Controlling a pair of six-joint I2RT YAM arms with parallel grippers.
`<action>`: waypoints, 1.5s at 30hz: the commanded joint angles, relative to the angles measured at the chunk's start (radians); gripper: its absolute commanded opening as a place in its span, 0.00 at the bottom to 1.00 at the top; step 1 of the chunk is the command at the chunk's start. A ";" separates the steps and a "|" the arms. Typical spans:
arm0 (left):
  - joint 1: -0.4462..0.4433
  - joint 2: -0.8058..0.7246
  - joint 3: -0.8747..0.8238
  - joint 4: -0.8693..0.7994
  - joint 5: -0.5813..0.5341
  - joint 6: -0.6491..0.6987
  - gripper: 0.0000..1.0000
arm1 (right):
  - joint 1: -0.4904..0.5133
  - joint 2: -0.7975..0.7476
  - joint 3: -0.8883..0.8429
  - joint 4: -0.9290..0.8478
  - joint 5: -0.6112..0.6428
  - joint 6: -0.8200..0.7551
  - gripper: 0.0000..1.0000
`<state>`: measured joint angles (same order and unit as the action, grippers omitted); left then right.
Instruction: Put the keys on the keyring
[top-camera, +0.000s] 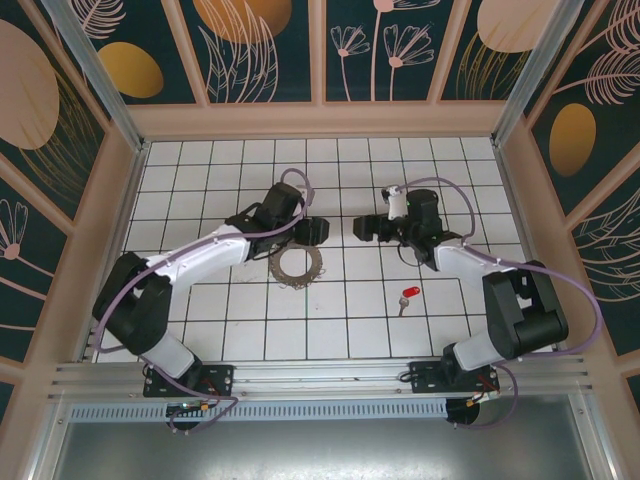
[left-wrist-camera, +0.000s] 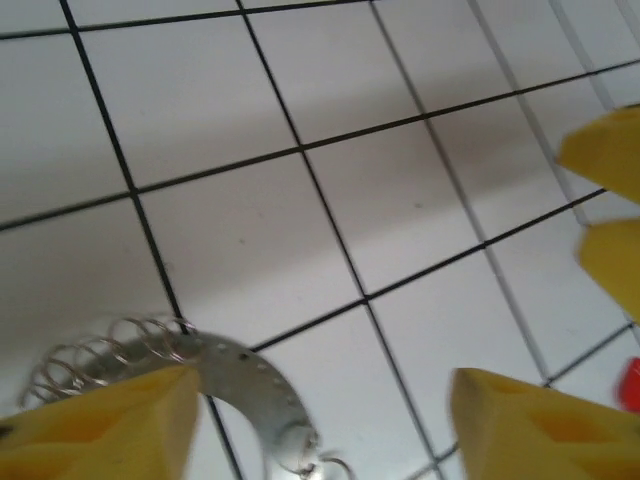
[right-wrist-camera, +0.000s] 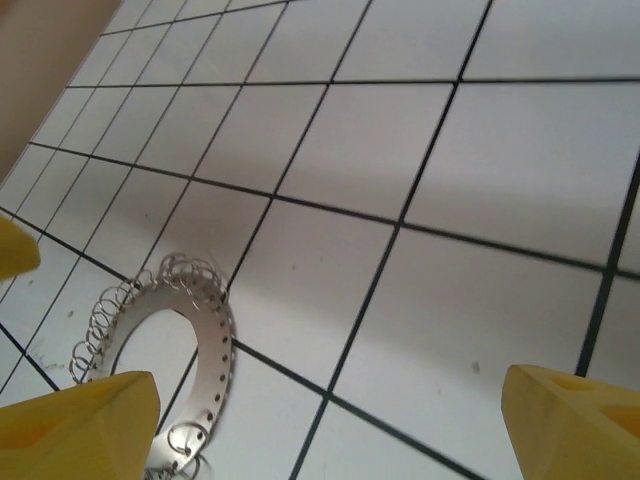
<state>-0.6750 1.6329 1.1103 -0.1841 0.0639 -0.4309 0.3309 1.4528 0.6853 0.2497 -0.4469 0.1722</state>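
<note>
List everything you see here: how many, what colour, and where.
key: one, red head, silver blade, on the tiles right of centre
keyring: one, silvery coiled loop, flat on the tiles mid-table
table: one, white tiles with a black grid, under everything
walls: dark teal with a tan floral print, around the table
left claw: one, yellow pads, open, empty, by the keyring
right claw: one, yellow pads, open, empty, facing the left claw
</note>
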 joint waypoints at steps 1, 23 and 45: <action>0.004 0.065 0.055 -0.127 -0.085 0.052 0.54 | -0.006 -0.070 -0.068 0.024 -0.007 0.044 0.89; 0.003 0.272 0.153 -0.124 -0.151 -0.075 0.50 | -0.039 -0.084 -0.118 0.115 -0.012 0.047 0.93; 0.004 0.352 0.184 -0.157 -0.168 -0.075 0.49 | -0.086 -0.127 -0.147 0.130 -0.030 0.056 0.93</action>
<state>-0.6743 1.9648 1.2793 -0.3149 -0.0910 -0.4919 0.2543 1.3525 0.5529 0.3527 -0.4660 0.2195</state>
